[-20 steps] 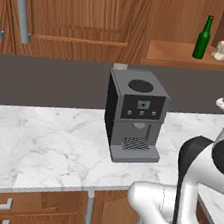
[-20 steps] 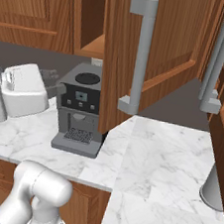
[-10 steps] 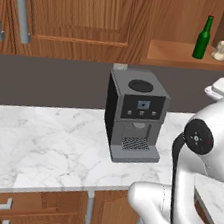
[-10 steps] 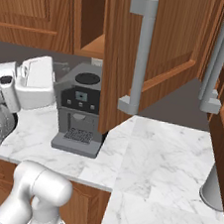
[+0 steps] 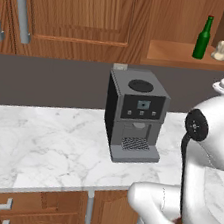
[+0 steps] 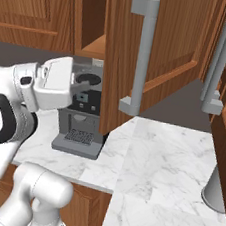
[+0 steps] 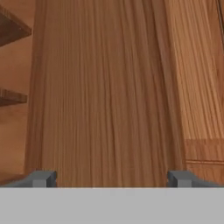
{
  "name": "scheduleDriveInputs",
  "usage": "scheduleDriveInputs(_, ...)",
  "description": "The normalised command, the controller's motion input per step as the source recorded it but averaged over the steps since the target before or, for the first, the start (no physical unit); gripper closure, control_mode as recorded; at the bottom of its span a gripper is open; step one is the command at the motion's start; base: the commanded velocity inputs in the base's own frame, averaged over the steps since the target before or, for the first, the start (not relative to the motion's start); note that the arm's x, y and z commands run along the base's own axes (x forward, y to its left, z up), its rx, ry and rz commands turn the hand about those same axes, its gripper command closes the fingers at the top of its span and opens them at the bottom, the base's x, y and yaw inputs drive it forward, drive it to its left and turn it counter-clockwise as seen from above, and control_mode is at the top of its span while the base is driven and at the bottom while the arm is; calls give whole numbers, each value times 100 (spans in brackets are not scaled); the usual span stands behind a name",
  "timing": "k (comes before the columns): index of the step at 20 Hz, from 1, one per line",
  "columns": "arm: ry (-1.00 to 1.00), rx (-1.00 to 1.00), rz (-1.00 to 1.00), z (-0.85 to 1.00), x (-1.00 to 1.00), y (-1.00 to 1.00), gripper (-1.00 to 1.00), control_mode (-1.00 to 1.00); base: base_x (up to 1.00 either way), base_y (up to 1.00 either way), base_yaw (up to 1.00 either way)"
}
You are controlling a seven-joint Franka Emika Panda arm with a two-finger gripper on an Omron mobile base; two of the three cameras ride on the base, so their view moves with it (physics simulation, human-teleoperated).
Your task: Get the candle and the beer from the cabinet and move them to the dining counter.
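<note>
Beer [image 5: 203, 38] on cabinet [image 5: 192, 55] shelf, gripper [image 7: 111, 178] apart

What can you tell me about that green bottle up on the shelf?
The bottle is slim, dark green and glassy, with a narrow neck and a small red cap. It stands upright on the plain wooden shelf of the open cabinet, toward its right end, above and to the right of the coffee machine. A small cream candle sits just to its right, apart from it. Nothing but the shelf touches the bottle.
</note>
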Motion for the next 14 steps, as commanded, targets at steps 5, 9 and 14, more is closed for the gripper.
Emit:
scheduleDriveInputs(5, 0, 1, -22, 0, 11, -22, -100, -100, 0, 0, 0)
scheduleDriveInputs(9, 0, 0, -21, 0, 6, -25, -100, -100, 0, 0, 0)
scheduleDriveInputs(14, 0, 3, -16, 0, 1, -43, -100, -100, 0, 0, 0)
